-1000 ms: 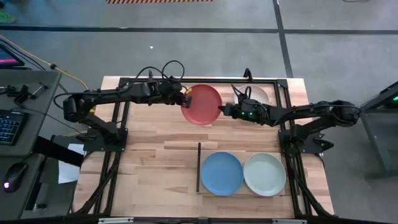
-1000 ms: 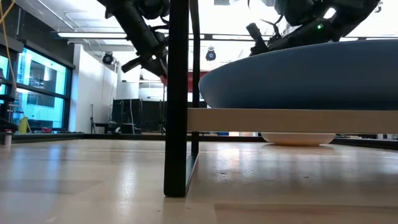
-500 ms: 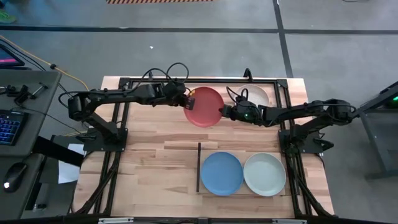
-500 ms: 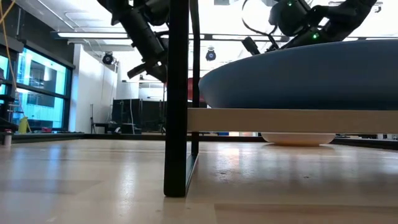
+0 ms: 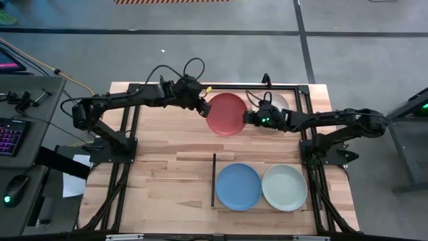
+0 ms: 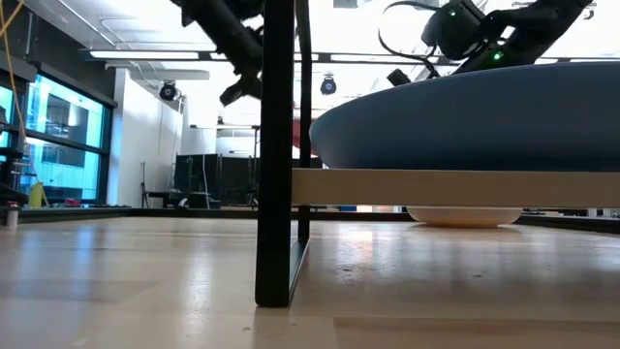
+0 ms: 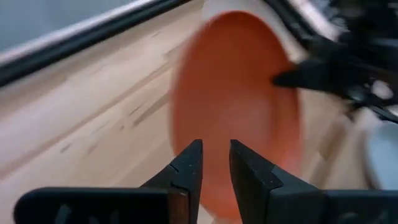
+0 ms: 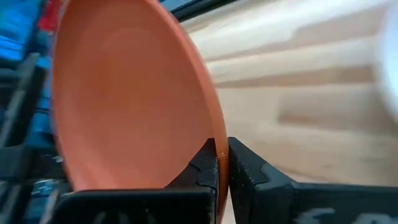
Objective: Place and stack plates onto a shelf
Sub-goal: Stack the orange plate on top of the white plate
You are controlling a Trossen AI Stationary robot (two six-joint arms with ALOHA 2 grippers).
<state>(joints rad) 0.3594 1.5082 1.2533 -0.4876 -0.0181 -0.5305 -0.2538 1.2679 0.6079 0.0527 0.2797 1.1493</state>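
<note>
We saw a red plate (image 5: 226, 114) near the far edge of the pale, light-wood tabletop (image 5: 167, 167), reading more orange-red in both wrist views. Beside it lay a cream-white plate (image 5: 275, 102) (mostly hidden by a dark arm). On the light-wood shelf (image 6: 455, 187) sat a blue plate (image 5: 238, 185) and a pale blue-grey plate (image 5: 284, 187), with a thin black strip (image 5: 213, 179) along the shelf's edge. Both grippers, left gripper (image 5: 202, 107) and right gripper (image 5: 248, 118), were black, the right arm showing small green lights. The floor (image 5: 200, 47) was grey with dark lines.
</note>
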